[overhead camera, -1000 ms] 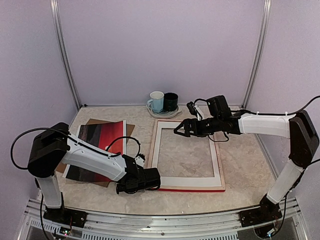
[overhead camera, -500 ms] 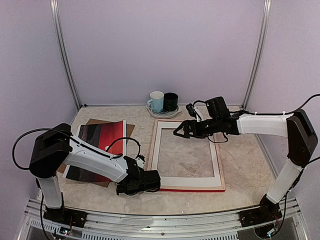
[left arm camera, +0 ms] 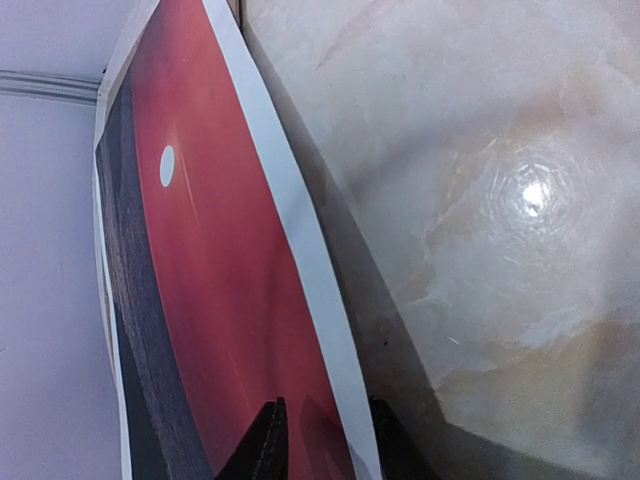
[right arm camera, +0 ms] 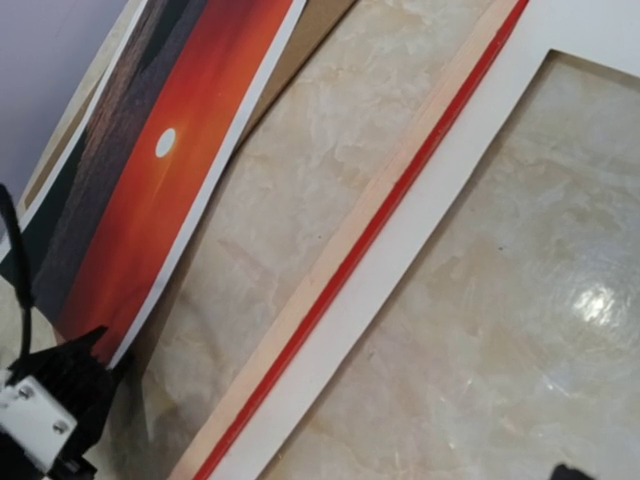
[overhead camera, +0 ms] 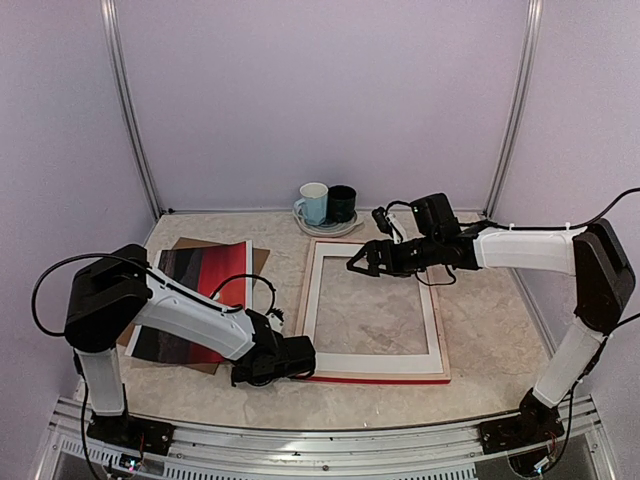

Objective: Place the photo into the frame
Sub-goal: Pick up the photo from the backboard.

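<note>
The photo (overhead camera: 200, 280), a red sunset over dark sea with a white border, lies on the left of the table, its near right corner raised off the marble. In the left wrist view my left gripper (left arm camera: 328, 445) straddles that corner's white edge. One finger (left arm camera: 268, 445) is over the photo (left arm camera: 200, 280) and the other is beside the border, with a narrow gap still showing. The frame (overhead camera: 385, 379), red with pale wood sides, lies flat at centre right. My right gripper (overhead camera: 356, 266) hovers open over its far left part with nothing in it. The right wrist view shows the photo (right arm camera: 170, 180) and the frame (right arm camera: 400, 190).
A white mat border (overhead camera: 370, 362) lies within the frame. A brown backing board (overhead camera: 190, 243) lies under the photo. A pale mug (overhead camera: 314, 203) and a dark mug (overhead camera: 341, 203) stand on a plate (overhead camera: 325, 230) at the back. Walls enclose the table.
My left jaws have drawn much closer together around the photo's edge, and the left wrist has shifted slightly left. The right arm has barely moved.
</note>
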Action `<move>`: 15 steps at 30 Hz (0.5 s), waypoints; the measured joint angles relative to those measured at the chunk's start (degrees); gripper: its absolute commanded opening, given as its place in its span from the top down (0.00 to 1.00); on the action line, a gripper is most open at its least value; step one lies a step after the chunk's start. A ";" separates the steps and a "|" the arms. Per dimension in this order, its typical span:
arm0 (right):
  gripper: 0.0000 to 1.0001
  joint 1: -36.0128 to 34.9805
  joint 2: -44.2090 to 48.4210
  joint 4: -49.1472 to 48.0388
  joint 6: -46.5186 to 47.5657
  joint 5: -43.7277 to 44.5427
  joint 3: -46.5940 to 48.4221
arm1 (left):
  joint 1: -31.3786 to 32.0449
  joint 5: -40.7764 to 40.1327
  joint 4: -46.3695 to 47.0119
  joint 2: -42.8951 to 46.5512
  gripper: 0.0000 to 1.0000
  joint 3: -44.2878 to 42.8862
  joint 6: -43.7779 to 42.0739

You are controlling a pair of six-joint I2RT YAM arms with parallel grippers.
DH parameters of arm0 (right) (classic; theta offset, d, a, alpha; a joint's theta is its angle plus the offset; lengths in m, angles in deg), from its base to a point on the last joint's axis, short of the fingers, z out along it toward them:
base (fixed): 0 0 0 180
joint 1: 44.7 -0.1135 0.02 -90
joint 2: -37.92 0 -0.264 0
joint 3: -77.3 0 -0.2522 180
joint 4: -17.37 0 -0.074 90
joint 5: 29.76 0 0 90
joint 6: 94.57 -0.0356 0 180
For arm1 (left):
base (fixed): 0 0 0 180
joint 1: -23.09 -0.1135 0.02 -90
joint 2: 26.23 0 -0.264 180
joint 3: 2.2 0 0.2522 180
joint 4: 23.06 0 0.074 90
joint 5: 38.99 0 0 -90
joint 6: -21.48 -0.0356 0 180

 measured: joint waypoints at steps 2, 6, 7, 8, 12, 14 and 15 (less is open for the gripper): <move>0.01 0.00 0.00 -0.02 -0.02 0.00 0.00 | -0.09 0.42 0.61 -0.07 0.84 0.15 -0.17; 0.01 0.00 0.00 -0.02 -0.04 0.00 0.00 | -0.20 1.33 1.66 -0.13 0.96 0.31 -0.66; 0.01 0.00 0.00 -0.02 -0.04 0.00 0.00 | -0.28 1.57 1.86 -0.13 0.99 0.37 -0.70; 0.01 0.00 0.00 0.00 -0.04 0.00 0.00 | -0.39 1.75 1.92 -0.13 1.00 0.39 -0.76; 0.01 0.00 0.00 0.02 -0.04 0.02 0.00 | -0.74 2.12 1.97 0.20 1.00 0.42 -1.07; 0.01 0.00 0.02 0.04 -0.04 0.04 0.00 | -0.96 2.86 2.10 0.79 1.00 0.42 -1.07; 0.01 0.00 0.02 0.07 -0.02 0.04 0.00 | -1.03 3.06 2.14 1.09 1.00 0.42 -1.07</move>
